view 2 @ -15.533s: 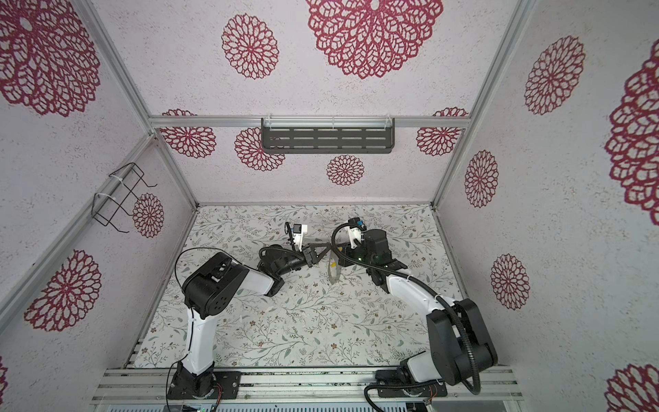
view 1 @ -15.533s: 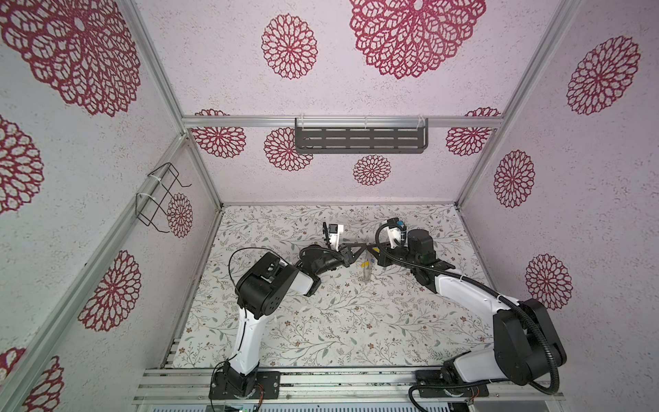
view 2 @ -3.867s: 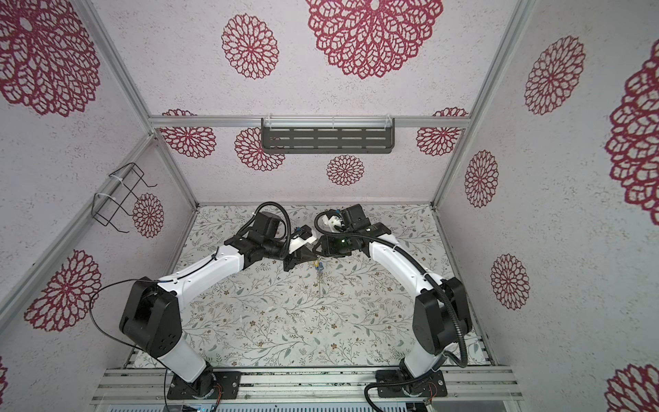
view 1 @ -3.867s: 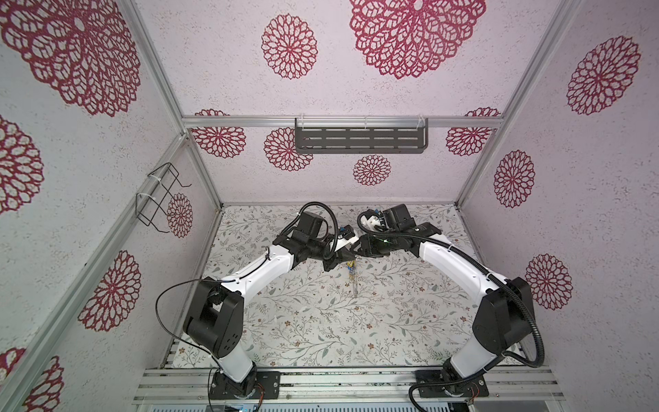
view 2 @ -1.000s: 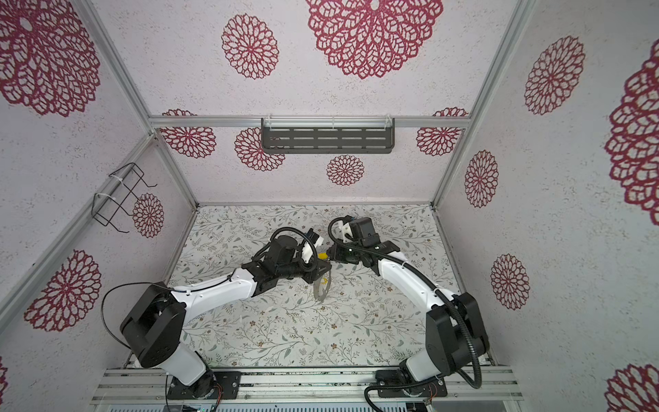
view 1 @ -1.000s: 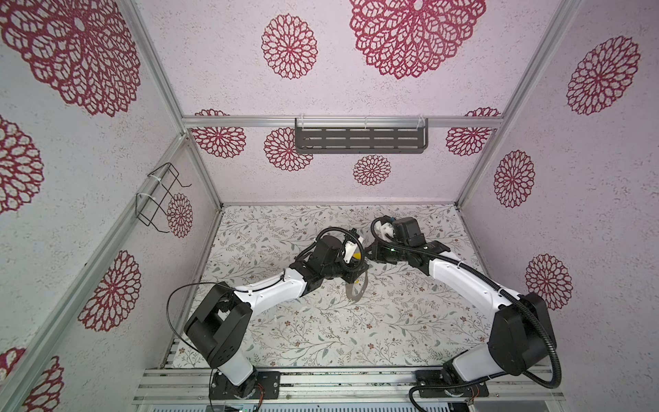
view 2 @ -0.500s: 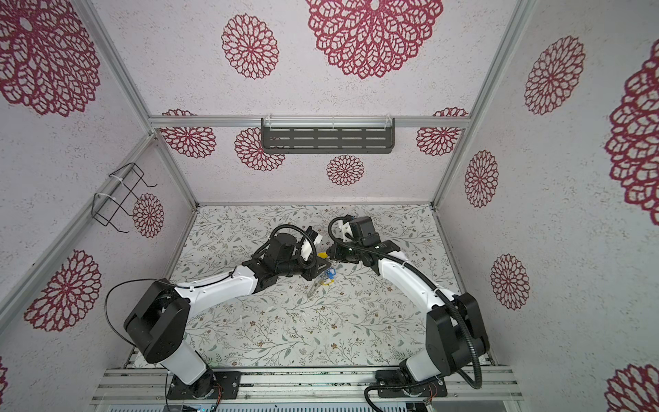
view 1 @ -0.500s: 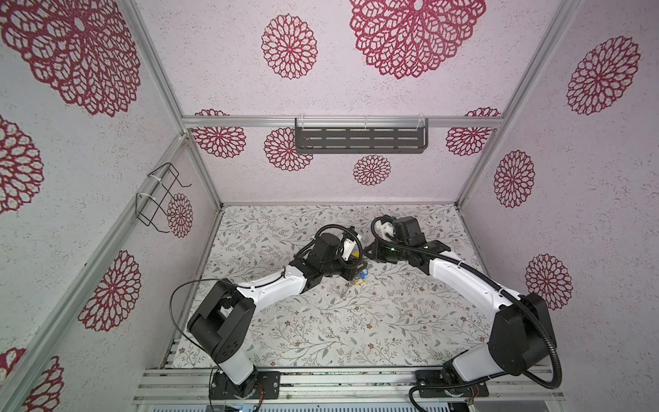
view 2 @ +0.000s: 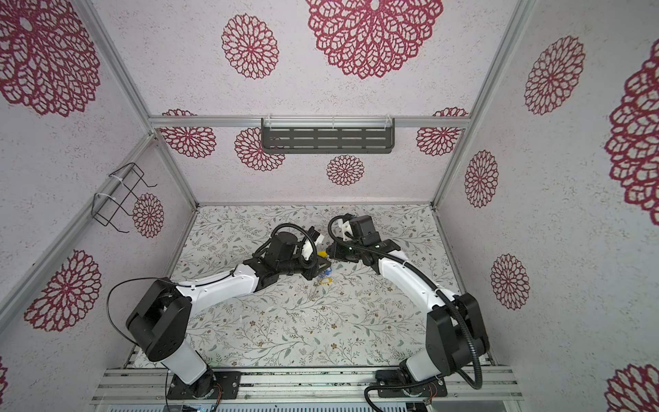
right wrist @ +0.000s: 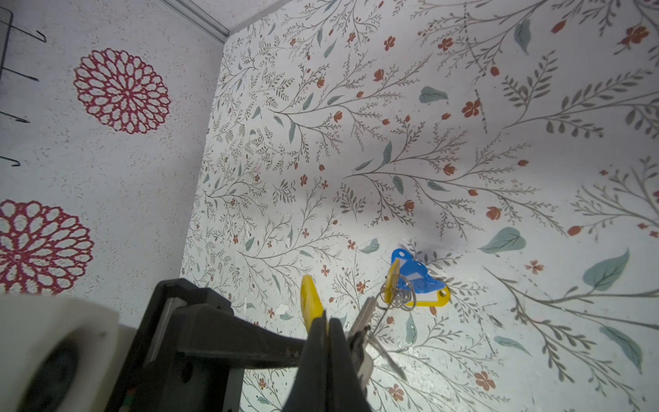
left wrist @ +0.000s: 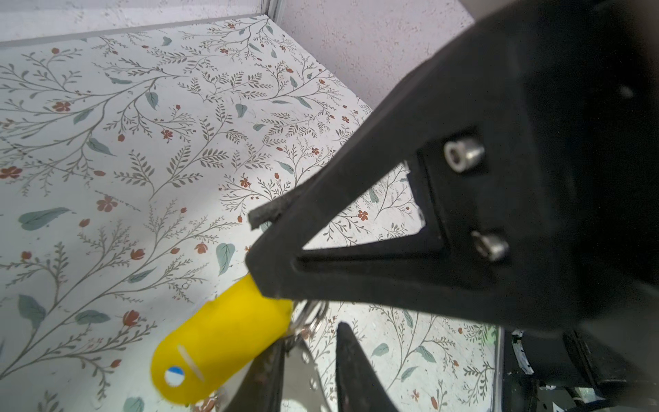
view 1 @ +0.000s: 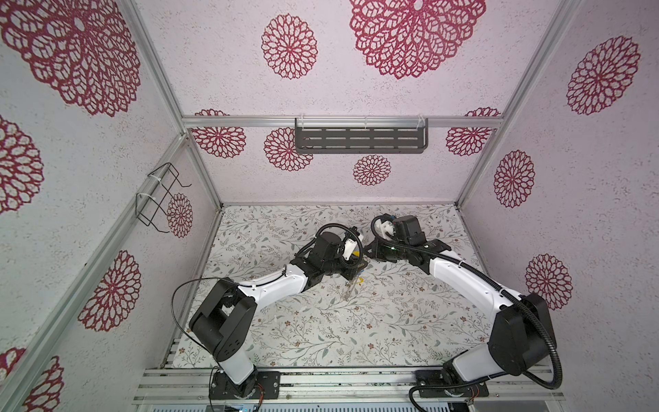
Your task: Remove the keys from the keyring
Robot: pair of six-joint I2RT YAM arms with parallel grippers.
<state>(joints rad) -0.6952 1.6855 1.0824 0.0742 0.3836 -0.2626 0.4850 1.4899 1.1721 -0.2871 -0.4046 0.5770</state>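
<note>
My right gripper (right wrist: 328, 321) is shut on a yellow key (right wrist: 312, 303), edge-on in the right wrist view and broadside in the left wrist view (left wrist: 221, 342). The grey keyring (right wrist: 363, 315) stands just beside it, off the floor. My left gripper (left wrist: 310, 342) is closing on the keyring (left wrist: 299, 374). Small metal loops hang from the ring with a blue key (right wrist: 410, 271) and another yellow key (right wrist: 428, 301) near the floor. In both top views the left gripper (view 1: 356, 269) and the right gripper (view 1: 367, 255) meet at mid-floor, with the dangling keys (view 2: 324, 276) below them.
The floral floor (view 1: 321, 321) is bare around the arms. A dark slotted shelf (view 1: 360, 141) hangs on the back wall and a wire rack (view 1: 158, 198) on the left wall. Enclosure walls close in on three sides.
Over the last second the left gripper has shifted slightly back and the keyring has turned from face-on to edge-on. The right arm has kept still with the yellow key.
</note>
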